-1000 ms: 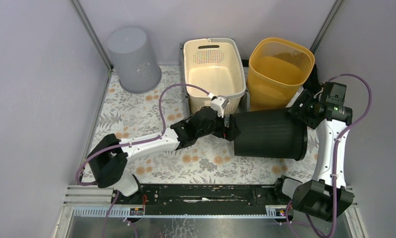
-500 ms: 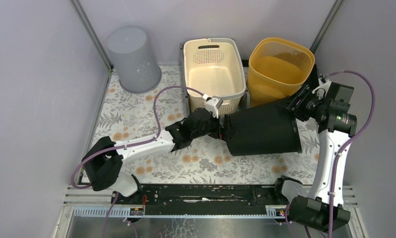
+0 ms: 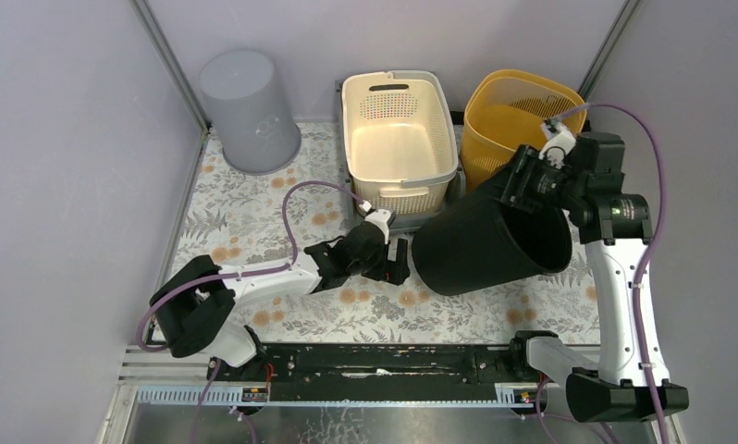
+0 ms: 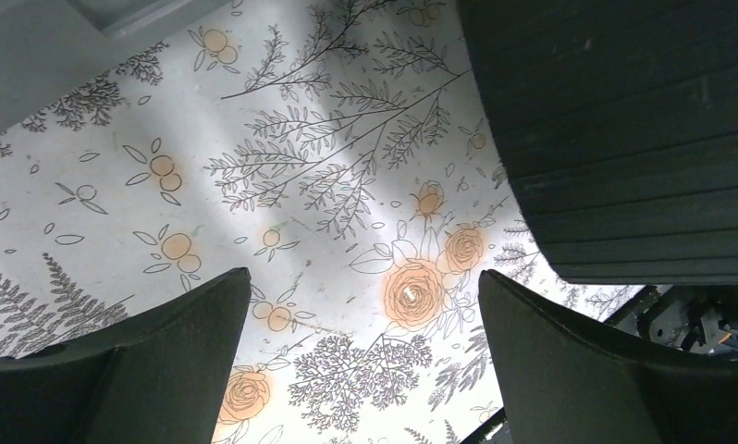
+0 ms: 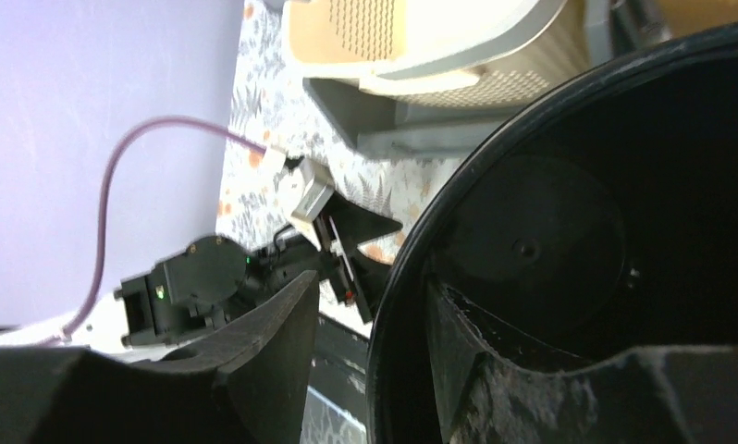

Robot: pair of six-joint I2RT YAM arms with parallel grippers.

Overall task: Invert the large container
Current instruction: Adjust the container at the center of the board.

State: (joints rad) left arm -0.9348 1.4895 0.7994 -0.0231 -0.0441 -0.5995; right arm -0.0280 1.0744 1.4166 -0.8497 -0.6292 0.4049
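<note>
The tabletop [image 3: 245, 208] carries a white cover printed with grey leaves and orange flowers, and pale purple walls [image 3: 69, 185] close it on the left, far and right sides. In the far left corner a grey bucket [image 3: 250, 111] stands with its closed bottom up. At the far edge stands a cream basket [image 3: 393, 104] with small holes in its walls, and just beside it, on the right, a yellow mesh basket [image 3: 504, 97], both upright.

Four receptacles show: one large black container [image 3: 490, 245] at centre right, one grey bin [image 3: 248, 111] at upper left, one cream basket [image 3: 399, 139] and one yellow basket [image 3: 522, 116] along the top; one floral desk [image 3: 245, 213]; two hands, left hand [image 3: 398, 262] and right hand [image 3: 513, 188].
</note>
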